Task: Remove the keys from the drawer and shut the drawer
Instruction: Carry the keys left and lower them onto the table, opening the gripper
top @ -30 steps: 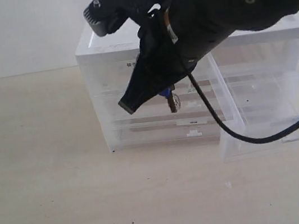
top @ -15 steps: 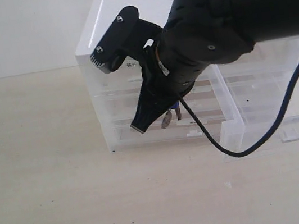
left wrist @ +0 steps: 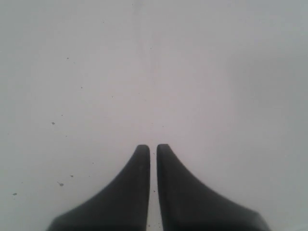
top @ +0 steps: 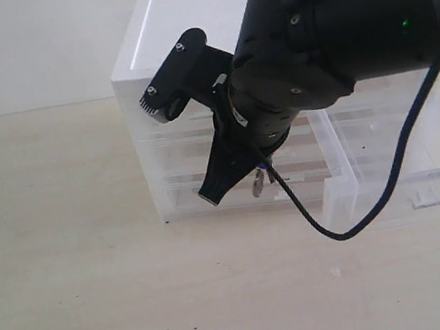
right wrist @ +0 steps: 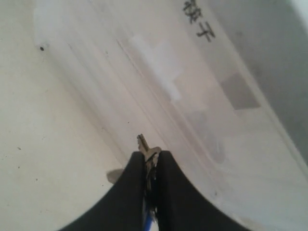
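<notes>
The right gripper is clamped on the keys, which hang outside the open drawer at their three o'clock. It is better to lower them onto the table toward seven o'clock, clear of the drawer's path. The left gripper is closed and empty.

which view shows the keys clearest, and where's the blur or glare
Right wrist view: keys clearest, pinched in the right pincer, cabinet behind smeared. Exterior view: keys tiny and soft, bright glare stripe on the cabinet top. Left wrist view: only the left pincer, flat light.
</notes>
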### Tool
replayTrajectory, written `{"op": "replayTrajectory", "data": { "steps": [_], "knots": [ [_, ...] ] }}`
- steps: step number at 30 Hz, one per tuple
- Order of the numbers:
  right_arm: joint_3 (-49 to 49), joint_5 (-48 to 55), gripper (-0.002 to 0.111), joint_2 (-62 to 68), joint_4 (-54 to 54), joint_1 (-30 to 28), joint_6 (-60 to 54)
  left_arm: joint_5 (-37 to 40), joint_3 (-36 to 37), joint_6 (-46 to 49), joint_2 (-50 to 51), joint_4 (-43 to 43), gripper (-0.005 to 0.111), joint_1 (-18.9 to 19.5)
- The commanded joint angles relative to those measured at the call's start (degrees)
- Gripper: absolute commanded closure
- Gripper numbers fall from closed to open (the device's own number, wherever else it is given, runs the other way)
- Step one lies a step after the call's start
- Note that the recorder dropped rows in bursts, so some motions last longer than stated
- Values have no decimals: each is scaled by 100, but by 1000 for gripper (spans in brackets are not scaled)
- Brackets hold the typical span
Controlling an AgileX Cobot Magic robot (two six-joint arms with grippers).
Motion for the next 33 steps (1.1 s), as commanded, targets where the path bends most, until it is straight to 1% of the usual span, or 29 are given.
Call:
{"op": "replayTrajectory", "data": {
  "steps": [1, 4, 9, 12, 17, 20, 24, 33],
  "knots": [
    [-10, 56, 108, 227, 148, -11, -4, 22, 32, -46, -27, -74, 102, -24],
    [-10, -9, 108, 241, 348, 14, -227, 22, 32, -46, -27, -74, 102, -24],
    [-10, -288, 108, -55, 330, 120, -227, 21, 32, -46, -27, -62, 102, -24],
    [-10, -266, 108, -178, 440, 120, -227, 21, 32, -46, -27, 16, 102, -24],
    [-10, -214, 108, -191, 1036, 120, -643, 21, 32, -46, -27, 16, 102, -24],
    [180, -417, 108, -128, 1418, 134, -922, 21, 32, -46, -27, 16, 102, -24],
    [493, -673, 108, -70, 1287, 180, -895, 37, 32, -46, -27, 17, 102, -24],
    [505, -724, 108, 27, 1025, 180, -785, 37, 32, -46, -27, 17, 102, -24]
  ]
}}
